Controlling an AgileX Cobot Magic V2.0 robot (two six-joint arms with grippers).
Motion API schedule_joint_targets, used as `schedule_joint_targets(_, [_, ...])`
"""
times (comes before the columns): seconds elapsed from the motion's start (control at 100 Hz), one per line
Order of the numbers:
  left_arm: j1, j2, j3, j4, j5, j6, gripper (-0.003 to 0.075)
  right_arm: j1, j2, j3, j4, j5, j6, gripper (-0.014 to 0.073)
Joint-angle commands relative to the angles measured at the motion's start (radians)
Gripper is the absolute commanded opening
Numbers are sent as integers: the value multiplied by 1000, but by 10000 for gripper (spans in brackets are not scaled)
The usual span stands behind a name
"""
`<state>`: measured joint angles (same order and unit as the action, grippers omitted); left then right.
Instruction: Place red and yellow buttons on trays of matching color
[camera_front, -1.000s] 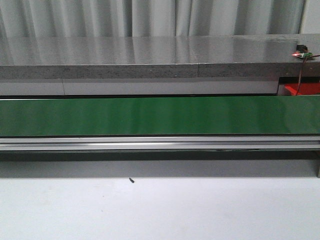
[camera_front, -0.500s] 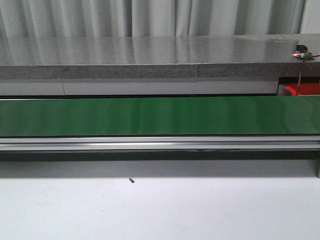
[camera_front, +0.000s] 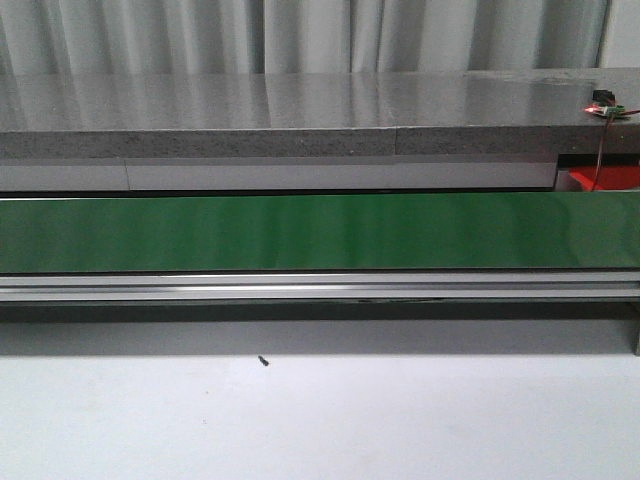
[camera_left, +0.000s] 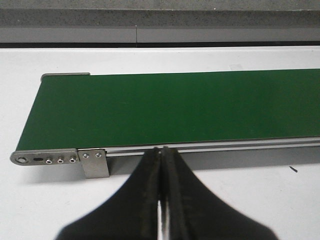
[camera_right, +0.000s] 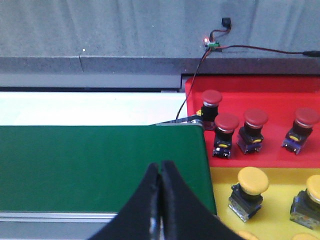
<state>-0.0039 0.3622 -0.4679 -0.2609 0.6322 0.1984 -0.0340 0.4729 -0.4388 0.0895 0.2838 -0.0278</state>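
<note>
Sitting beyond the right arm's closed fingers (camera_right: 161, 172), red buttons (camera_right: 226, 122) fill the red tray (camera_right: 280, 85).

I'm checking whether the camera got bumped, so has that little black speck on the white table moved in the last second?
No. In the front view the black speck sits in the same spot on the white table, just below the conveyor's metal rail.

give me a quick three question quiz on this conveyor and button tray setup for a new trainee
1. True or false: a button is riding on the green belt.
2. How many red buttons stand on the red tray in the right wrist view?
3. Multiple choice: the left pincer is A) wide open, B) shut and empty, C) shut on a button.

Key:
1. False; the belt is bare.
2. Four, such as the red button.
3. B; the right pincer is shut and empty as well.
</note>
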Motion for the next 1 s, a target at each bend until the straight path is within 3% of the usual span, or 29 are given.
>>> schedule_joint_targets(0.0, [-10, 6, -26, -19, -68, 0, -20, 1, -42, 6, -13, -123, -10, -118])
schedule_joint_targets(0.32, [-10, 6, -26, -19, -68, 0, -20, 1, -214, 137, -7, -157, -10, -117])
schedule_joint_targets(0.48, [-10, 6, -26, -19, -68, 0, -20, 1, -249, 218, -19, -284, 10, -117])
schedule_joint_targets(0.7, [-10, 6, -26, -19, -68, 0, -20, 0, -306, 337, -268, -394, 275, -117])
schedule_joint_targets(0.99, [-10, 6, -26, -19, -68, 0, -20, 0, -467, 451, -232, -361, 276, -117])
